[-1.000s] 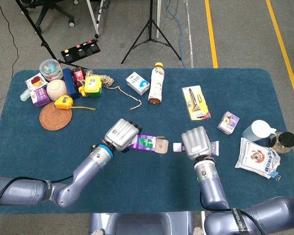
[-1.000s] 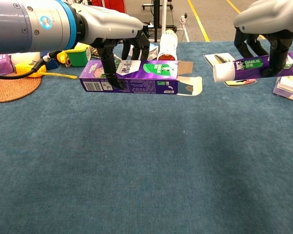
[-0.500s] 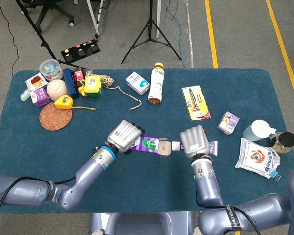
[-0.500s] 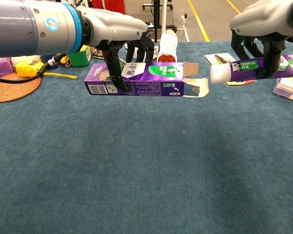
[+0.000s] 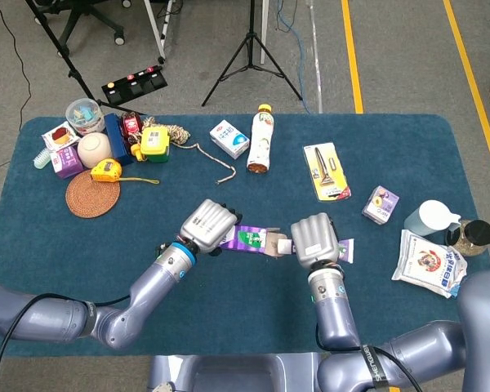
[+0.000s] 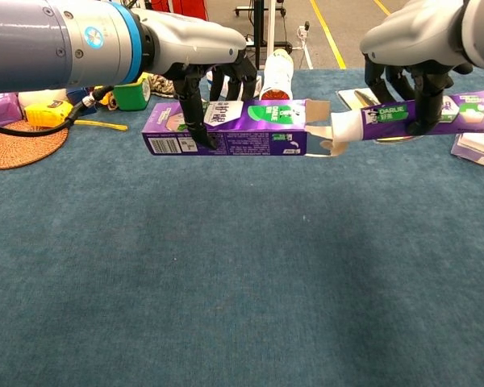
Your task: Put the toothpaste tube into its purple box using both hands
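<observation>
1. Both arms: smooth silver-grey rounded shells, thick segments with a bluish metallic sheen.
2. Left hand (image 5: 207, 223): grey ribbed knuckle cover, black fingers (image 6: 195, 109) beneath.
3. Left wrist: bright blue ring beside a black band; small round logo on the grey beside the blue.
4. Right hand (image 5: 313, 238): same grey cover; dark ring with small lettering lower on the right forearm.
5. Black cable (image 5: 16, 314) loops off the left arm.

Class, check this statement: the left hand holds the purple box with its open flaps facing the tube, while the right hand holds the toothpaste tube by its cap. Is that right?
Not quite. The right hand grips the toothpaste tube around its body, with the white cap sticking out free toward the flaps, as the chest view shows. The left hand does hold the purple box.
</observation>
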Controlling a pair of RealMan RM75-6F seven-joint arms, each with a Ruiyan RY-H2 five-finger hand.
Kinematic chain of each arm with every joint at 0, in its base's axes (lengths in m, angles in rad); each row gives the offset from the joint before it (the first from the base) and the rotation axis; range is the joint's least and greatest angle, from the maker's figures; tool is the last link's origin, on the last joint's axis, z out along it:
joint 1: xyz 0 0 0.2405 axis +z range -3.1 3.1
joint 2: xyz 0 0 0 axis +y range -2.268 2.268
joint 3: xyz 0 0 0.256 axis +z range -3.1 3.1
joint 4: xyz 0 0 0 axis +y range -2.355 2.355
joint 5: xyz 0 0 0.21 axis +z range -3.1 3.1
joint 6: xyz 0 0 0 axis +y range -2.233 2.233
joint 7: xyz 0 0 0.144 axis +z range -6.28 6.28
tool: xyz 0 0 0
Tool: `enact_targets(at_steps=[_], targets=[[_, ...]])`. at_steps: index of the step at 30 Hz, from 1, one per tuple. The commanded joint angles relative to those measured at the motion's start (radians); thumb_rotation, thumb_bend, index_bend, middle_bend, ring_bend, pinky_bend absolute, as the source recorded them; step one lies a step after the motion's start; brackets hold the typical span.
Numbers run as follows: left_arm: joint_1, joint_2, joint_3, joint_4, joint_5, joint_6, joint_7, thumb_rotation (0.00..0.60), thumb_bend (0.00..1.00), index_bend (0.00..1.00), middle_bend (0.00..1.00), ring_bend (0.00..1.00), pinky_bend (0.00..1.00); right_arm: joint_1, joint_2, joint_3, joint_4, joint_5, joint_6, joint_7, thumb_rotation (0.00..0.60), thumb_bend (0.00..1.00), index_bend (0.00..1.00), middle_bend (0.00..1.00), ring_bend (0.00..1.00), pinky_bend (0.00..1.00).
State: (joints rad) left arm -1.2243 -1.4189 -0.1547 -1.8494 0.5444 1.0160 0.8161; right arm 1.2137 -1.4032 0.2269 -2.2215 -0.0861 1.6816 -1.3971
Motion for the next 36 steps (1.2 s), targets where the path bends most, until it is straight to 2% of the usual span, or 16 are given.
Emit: enact_targets(at_steps=[1, 20, 28, 36], targets=[[-0.003, -0.001, 0.0, 0.002, -0.004, 0.001, -0.003, 0.6, 0.22, 0.49, 0.42, 0.36, 0.61, 0.01, -0.02, 0.006, 0.003, -0.001, 0.021, -0.006, 0.6, 0.61, 0.59, 0.71, 0.71, 0.67], [-0.036, -0.021, -0.01, -0.007, -0.045, 0.015, -0.005, 0.6, 0.22, 0.49, 0.42, 0.36, 0.61, 0.052, -0.109, 0.052, 0.023, 0.029, 0.107, -0.051, 0.6, 0.62, 0.6, 0.72, 0.71, 0.68], [-0.062, -0.027, 0.006, 0.0, -0.078, 0.029, 0.04, 0.6, 0.23, 0.49, 0.42, 0.36, 0.61, 0.075, -0.135, 0.019, 0.047, 0.002, 0.158, -0.114, 0.6, 0.62, 0.6, 0.72, 0.72, 0.69], [-0.081, -0.042, -0.001, 0.003, -0.116, 0.032, 0.05, 0.6, 0.23, 0.49, 0.42, 0.36, 0.64, 0.096, -0.181, -0.009, 0.07, -0.022, 0.202, -0.179, 0.6, 0.62, 0.6, 0.72, 0.72, 0.71]])
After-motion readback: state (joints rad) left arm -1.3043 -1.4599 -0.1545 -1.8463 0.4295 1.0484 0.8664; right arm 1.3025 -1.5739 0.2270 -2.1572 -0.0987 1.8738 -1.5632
